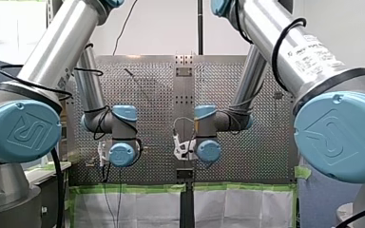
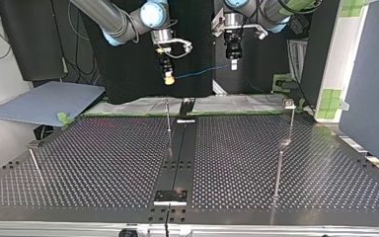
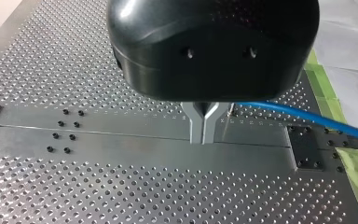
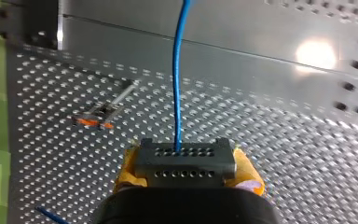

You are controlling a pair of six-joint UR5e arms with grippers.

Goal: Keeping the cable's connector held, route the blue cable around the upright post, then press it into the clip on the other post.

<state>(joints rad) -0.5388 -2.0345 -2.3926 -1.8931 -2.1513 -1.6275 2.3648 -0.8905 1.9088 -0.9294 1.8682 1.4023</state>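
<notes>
My right gripper (image 2: 168, 77) pinches the black multi-hole connector (image 4: 185, 163) in its fingers, while at its 3 o'clock in the top view my left gripper (image 2: 233, 64) presses its fingers onto the thin blue cable (image 3: 307, 119), likely to steer its routing.

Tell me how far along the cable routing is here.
Done: my right claw grips the connector, my left claw pinches the blue cable. In hand: both hold it stretched in the air over the table. Left: routing around the upright post and clipping at the other post; the cable touches neither.
</notes>
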